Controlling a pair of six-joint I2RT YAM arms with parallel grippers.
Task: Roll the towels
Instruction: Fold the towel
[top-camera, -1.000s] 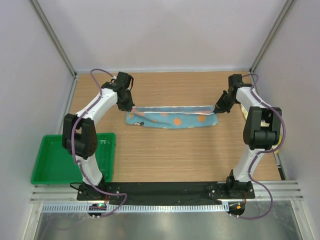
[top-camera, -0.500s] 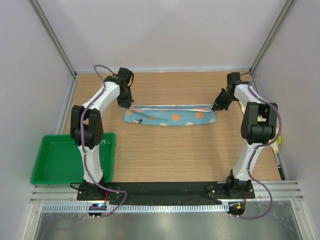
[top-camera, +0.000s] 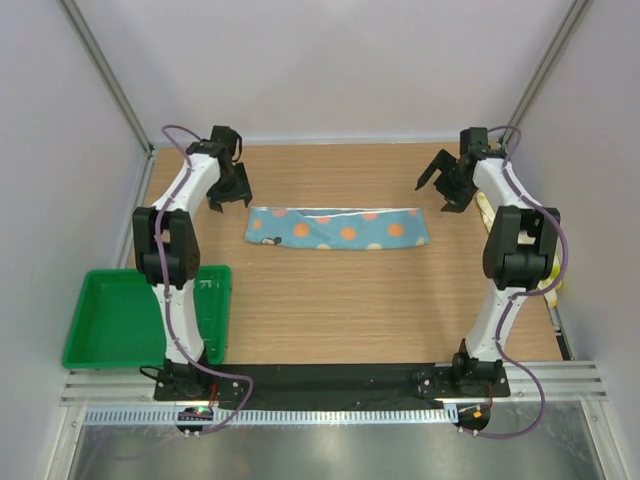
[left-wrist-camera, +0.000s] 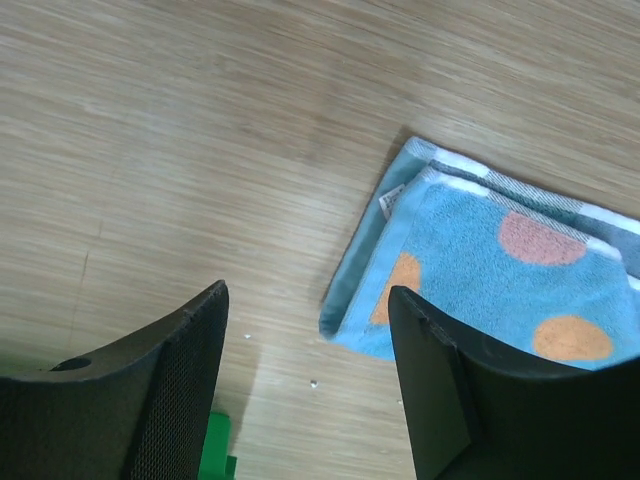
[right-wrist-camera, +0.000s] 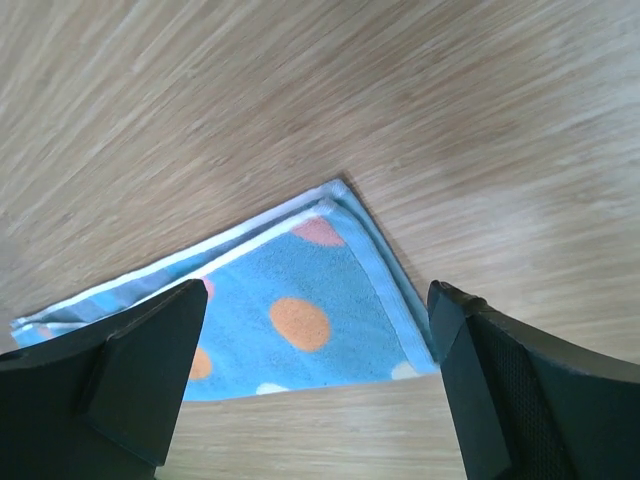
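Observation:
The light blue towel (top-camera: 338, 228) with orange and pink dots lies flat on the wooden table, folded into a long strip running left to right. My left gripper (top-camera: 229, 198) hovers open just off its left end, holding nothing. In the left wrist view the towel's (left-wrist-camera: 500, 270) left corner shows layered edges beyond the left gripper (left-wrist-camera: 308, 300). Off the right end, my right gripper (top-camera: 438, 190) is open and empty. The right wrist view has the right gripper (right-wrist-camera: 318, 295) above the towel's (right-wrist-camera: 300, 330) right corner. A yellow-cream towel (top-camera: 485, 210) peeks out behind the right arm, mostly hidden.
A green tray (top-camera: 100, 325) sits at the table's near left, beside the left arm's base. Grey walls close in the back and both sides. The wooden table (top-camera: 340, 310) runs from the towel to the arm bases.
Both grippers have opened and let go of the blue towel's far corners, then pulled back and outward. The towel has settled flat on the table.

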